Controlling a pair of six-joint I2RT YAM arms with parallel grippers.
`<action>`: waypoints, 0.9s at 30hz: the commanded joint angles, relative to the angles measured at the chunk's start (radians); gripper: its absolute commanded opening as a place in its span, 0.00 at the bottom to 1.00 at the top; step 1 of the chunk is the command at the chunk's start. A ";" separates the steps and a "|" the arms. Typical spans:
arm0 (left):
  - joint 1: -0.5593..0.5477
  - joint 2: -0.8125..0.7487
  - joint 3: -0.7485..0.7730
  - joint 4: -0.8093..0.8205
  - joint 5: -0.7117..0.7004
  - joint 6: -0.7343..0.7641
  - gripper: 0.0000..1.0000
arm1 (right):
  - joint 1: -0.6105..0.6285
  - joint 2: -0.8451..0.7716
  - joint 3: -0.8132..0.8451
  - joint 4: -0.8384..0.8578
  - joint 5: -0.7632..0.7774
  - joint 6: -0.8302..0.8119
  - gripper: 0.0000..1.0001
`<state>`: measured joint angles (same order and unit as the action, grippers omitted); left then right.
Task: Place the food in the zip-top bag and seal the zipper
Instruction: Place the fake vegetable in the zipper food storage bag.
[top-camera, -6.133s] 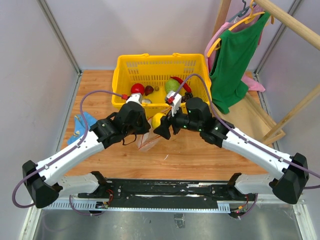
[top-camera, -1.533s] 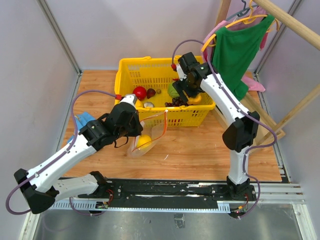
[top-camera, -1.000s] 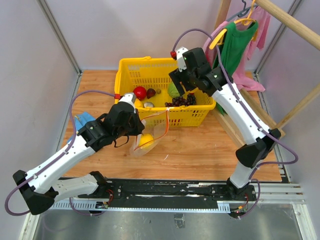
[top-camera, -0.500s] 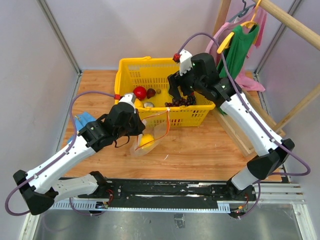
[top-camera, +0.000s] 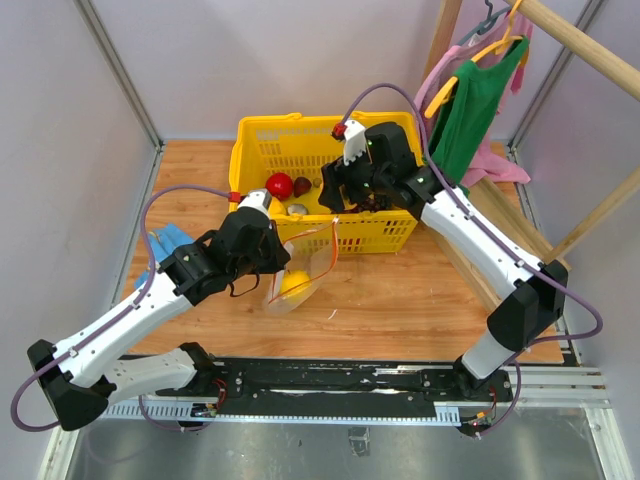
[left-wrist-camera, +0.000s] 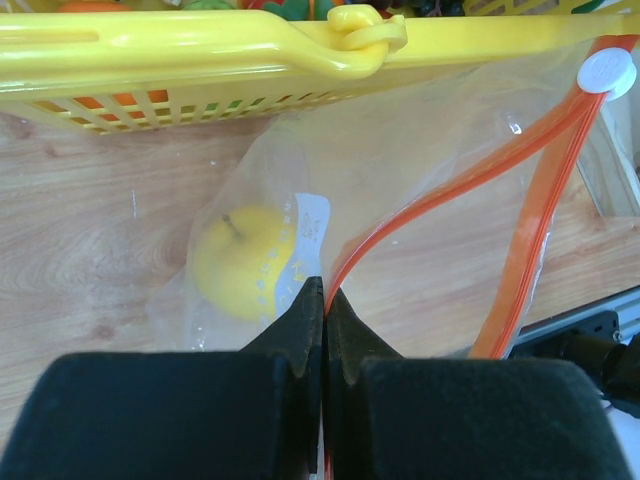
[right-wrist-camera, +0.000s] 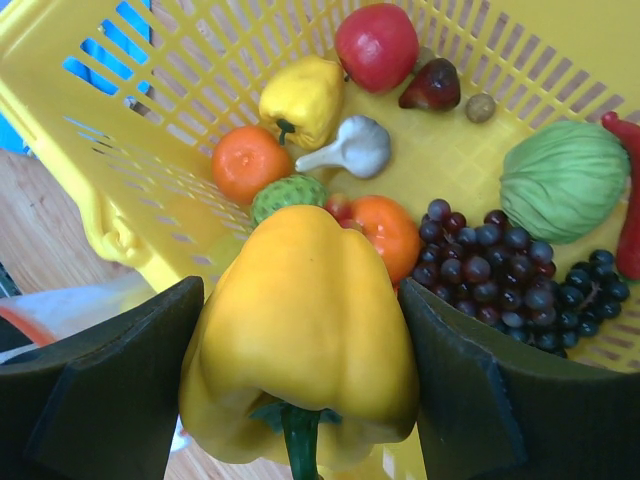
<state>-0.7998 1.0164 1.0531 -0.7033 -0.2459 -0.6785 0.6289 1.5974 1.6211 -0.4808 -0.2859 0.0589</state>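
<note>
My left gripper (left-wrist-camera: 323, 292) is shut on the red-orange zipper (left-wrist-camera: 480, 170) edge of the zip-top bag (left-wrist-camera: 400, 150), which hangs open just in front of the yellow basket (left-wrist-camera: 200, 50). A round yellow fruit (left-wrist-camera: 240, 265) lies inside the bag (top-camera: 305, 270). My right gripper (right-wrist-camera: 305, 340) is shut on a yellow bell pepper (right-wrist-camera: 305, 310), stem toward the camera, held over the basket's (right-wrist-camera: 90, 150) front part. In the top view that gripper (top-camera: 335, 195) hovers above the basket's front wall, right of the left gripper (top-camera: 275, 250). More food lies in the basket: an orange (right-wrist-camera: 250, 163), a green piece (right-wrist-camera: 288, 195).
The basket also holds a red apple (right-wrist-camera: 376, 45), a garlic (right-wrist-camera: 350, 148), grapes (right-wrist-camera: 510, 265) and a green cabbage (right-wrist-camera: 563, 180). A green shirt (top-camera: 470, 110) hangs on a wooden rack (top-camera: 560, 240) at the right. A blue cloth (top-camera: 165, 245) lies left.
My right arm has swung left and down over the basket with the pepper, coming toward the bag. The left gripper has kept the bag held open in the same place.
</note>
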 joint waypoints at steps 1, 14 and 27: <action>0.008 -0.025 -0.009 0.028 -0.014 -0.007 0.00 | 0.024 0.030 -0.003 0.107 -0.066 0.047 0.50; 0.007 -0.032 -0.012 -0.005 -0.049 -0.027 0.00 | 0.067 -0.016 0.074 0.112 -0.096 0.051 0.50; 0.013 -0.029 -0.017 0.023 -0.037 -0.040 0.00 | 0.161 -0.218 -0.066 0.130 -0.138 0.022 0.51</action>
<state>-0.7994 1.0031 1.0466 -0.7090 -0.2718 -0.7044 0.7502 1.4372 1.6081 -0.3782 -0.3916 0.0998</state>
